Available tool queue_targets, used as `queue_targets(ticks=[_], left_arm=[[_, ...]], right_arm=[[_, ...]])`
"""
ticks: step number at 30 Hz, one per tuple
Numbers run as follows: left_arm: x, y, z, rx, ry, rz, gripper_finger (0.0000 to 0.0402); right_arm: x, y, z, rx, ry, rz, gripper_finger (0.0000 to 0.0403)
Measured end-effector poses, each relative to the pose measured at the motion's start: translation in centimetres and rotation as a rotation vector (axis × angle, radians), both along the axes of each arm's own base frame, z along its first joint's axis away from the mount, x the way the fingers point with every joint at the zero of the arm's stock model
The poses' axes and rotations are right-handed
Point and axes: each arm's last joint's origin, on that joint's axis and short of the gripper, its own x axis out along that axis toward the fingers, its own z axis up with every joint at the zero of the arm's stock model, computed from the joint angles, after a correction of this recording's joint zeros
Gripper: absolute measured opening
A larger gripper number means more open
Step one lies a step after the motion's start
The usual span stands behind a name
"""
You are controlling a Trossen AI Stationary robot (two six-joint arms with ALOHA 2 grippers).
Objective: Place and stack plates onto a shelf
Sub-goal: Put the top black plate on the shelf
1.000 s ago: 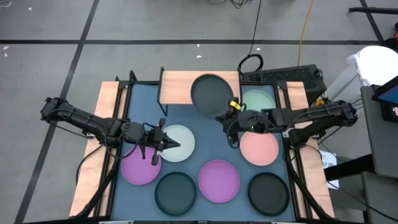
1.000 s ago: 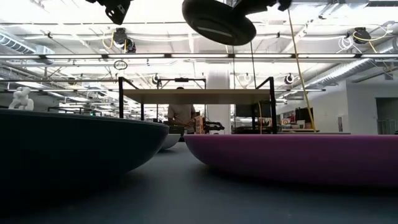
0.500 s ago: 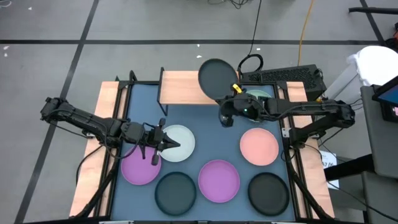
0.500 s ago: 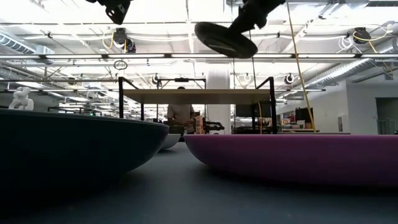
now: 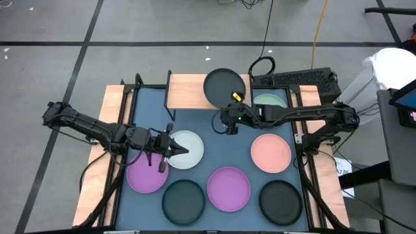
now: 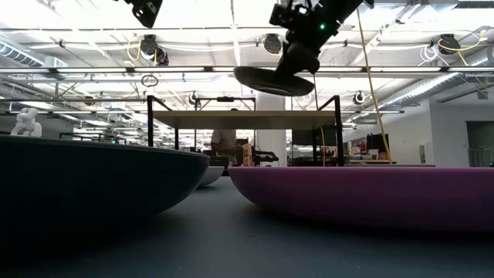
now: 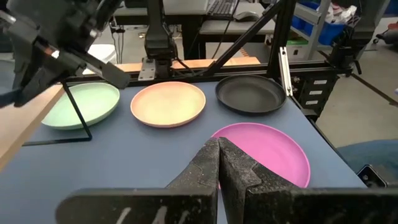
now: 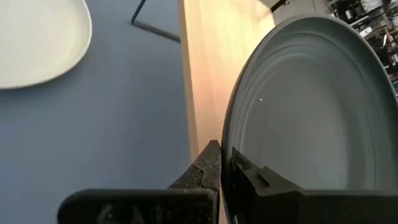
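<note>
One dark plate (image 5: 221, 88), pinched at its rim by the right gripper (image 5: 229, 117), hangs over the shelf (image 5: 188, 91) for placing, while the left gripper (image 5: 174, 147) waits closed and empty above the white plate (image 5: 190, 151)

The shelf (image 5: 198, 91) stands at the table's far edge; its left half is bare board, open from above. Its right half is covered by a charcoal plate (image 5: 221, 86) held just above it by the right gripper (image 5: 229, 121), whose arm (image 5: 292, 116) bars the way across from the right, over the mint plate (image 5: 269, 101). Under the shelf the gap between its black legs (image 6: 149, 123) looks open in the low view. Bare tabletop (image 5: 149, 107) lies left of the shelf and just near of it. Farther near, plates crowd the table with only narrow strips between them. The left gripper (image 5: 170, 148), shut, hangs over the white plate (image 5: 187, 149).
</note>
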Motion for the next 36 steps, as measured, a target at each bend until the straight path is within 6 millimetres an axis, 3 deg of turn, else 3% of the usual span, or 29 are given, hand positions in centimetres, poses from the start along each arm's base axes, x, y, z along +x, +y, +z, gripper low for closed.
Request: queue_targets(ticks=[17, 36], left_arm=[[0.0, 0.0, 0.0, -0.007, 0.0, 0.002, 0.0004], [0.0, 0.0, 0.0, -0.023, 0.002, 0.005, 0.0004]], right_arm=[[-0.9, -2.2, -1.5, 0.068, 0.079, -0.048, 0.0002], [-1.0, -2.5, -1.7, 0.16, 0.079, -0.002, 0.0002]])
